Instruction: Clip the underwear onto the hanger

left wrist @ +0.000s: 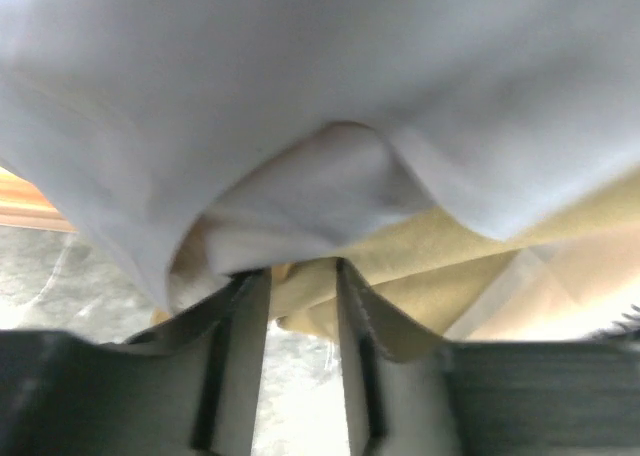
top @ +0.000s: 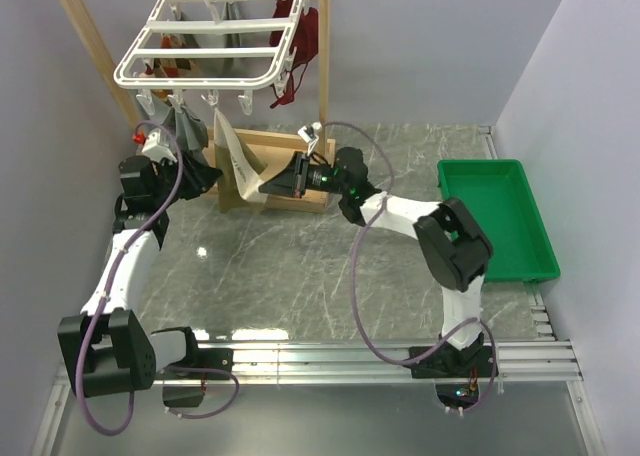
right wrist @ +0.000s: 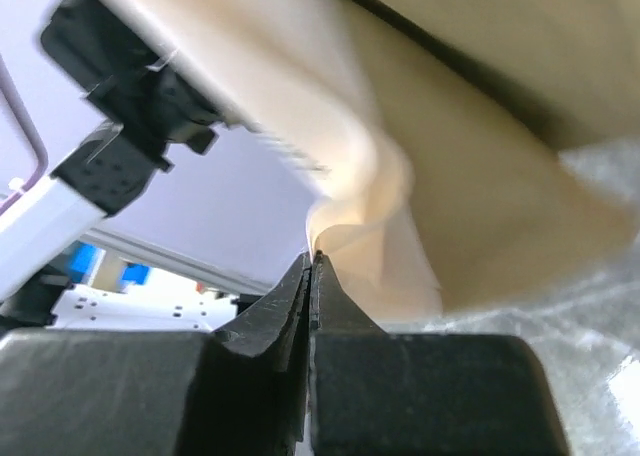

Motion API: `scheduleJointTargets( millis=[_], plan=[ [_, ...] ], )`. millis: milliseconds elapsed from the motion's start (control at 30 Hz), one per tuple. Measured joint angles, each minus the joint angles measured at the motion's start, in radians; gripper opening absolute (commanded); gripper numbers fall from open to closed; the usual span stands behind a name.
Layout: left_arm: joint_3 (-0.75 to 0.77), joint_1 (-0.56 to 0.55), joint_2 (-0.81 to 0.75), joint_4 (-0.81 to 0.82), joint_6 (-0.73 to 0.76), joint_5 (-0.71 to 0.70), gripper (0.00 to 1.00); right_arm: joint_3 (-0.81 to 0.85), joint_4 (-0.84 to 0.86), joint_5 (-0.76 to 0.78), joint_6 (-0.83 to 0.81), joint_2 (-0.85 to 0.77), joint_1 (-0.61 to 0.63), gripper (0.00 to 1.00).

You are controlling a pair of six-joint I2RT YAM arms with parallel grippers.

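Pinches the underwear (top: 236,161) edge in the tight-pressed right gripper (right wrist: 313,261), holds the left gripper (left wrist: 300,273) spread under the grey garment (left wrist: 300,56), below the hanger (top: 210,41).

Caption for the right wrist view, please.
Right gripper shut, its fingertips pinching a fold of the tan soft cloth underwear.
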Motion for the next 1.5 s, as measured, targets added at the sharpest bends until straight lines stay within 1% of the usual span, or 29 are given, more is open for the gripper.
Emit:
scheduleJointTargets(
  millis=[67, 200, 233, 367, 467, 533, 600, 767, 900, 1067, 1200, 1267, 1400, 1433, 1500],
  plan=[
    [-0.002, 0.013, -0.028, -0.002, -0.024, 0.033, 0.48, 0.000, -0.055, 0.003, -0.077, -0.065, -0.003, 0.00],
    [-0.002, 0.072, -0.122, -0.027, -0.063, 0.116, 0.46, 0.000, -0.172, 0.028, -0.237, -0.172, -0.006, 0.00],
    [-0.002, 0.098, -0.154, -0.043, -0.074, 0.143, 0.44, 0.000, -0.205, 0.041, -0.284, -0.199, -0.006, 0.00],
    [-0.004, 0.167, -0.269, -0.086, -0.119, 0.256, 0.31, -0.023, -0.300, 0.088, -0.443, -0.293, -0.004, 0.00],
    [-0.025, 0.148, -0.321, -0.084, -0.159, 0.326, 0.25, -0.043, -0.350, 0.116, -0.549, -0.351, 0.004, 0.00],
    [-0.056, 0.110, -0.332, -0.070, -0.181, 0.349, 0.24, -0.055, -0.380, 0.127, -0.623, -0.382, 0.014, 0.00],
    [-0.094, 0.064, -0.325, -0.048, -0.208, 0.357, 0.23, -0.064, -0.417, 0.136, -0.694, -0.407, 0.031, 0.00],
    [-0.153, -0.066, -0.220, 0.055, -0.301, 0.351, 0.22, -0.064, -0.539, 0.152, -0.940, -0.466, 0.121, 0.00],
    [-0.154, -0.132, -0.098, 0.219, -0.388, 0.339, 0.21, -0.035, -0.657, 0.186, -1.166, -0.480, 0.219, 0.00],
    [-0.151, -0.175, 0.031, 0.426, -0.498, 0.339, 0.21, 0.027, -0.801, 0.296, -1.457, -0.459, 0.340, 0.00],
    [-0.144, -0.194, 0.072, 0.560, -0.565, 0.349, 0.22, 0.083, -0.855, 0.389, -1.570, -0.393, 0.369, 0.00],
    [-0.143, -0.194, 0.071, 0.604, -0.580, 0.359, 0.25, 0.100, -0.867, 0.440, -1.596, -0.364, 0.367, 0.00],
    [-0.141, -0.187, 0.047, 0.601, -0.565, 0.366, 0.34, 0.104, -0.887, 0.565, -1.624, -0.314, 0.363, 0.00],
    [-0.141, -0.182, 0.036, 0.587, -0.554, 0.366, 0.37, 0.104, -0.885, 0.600, -1.629, -0.300, 0.361, 0.00],
    [-0.141, -0.165, 0.012, 0.559, -0.531, 0.365, 0.39, 0.105, -0.885, 0.657, -1.632, -0.278, 0.360, 0.00]
  ],
)
